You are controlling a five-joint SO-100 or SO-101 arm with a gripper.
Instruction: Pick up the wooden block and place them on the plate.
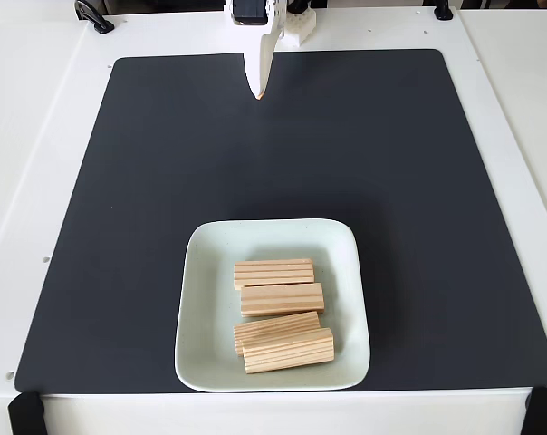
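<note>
Several light-pine wooden blocks lie side by side inside the pale mint-white square plate (197,313) near the mat's front edge. The topmost wooden block (273,273) sits above a second (282,299), with others (288,350) stacked close below, all lengthwise left to right. My white gripper (260,91) hangs at the far edge of the mat, well away from the plate, pointing down. Its fingers appear pressed together with nothing between them.
A large black mat (119,208) covers the white table (29,136). Black clamps (25,413) hold the table's front corners. The arm's white base (296,23) stands at the far edge.
</note>
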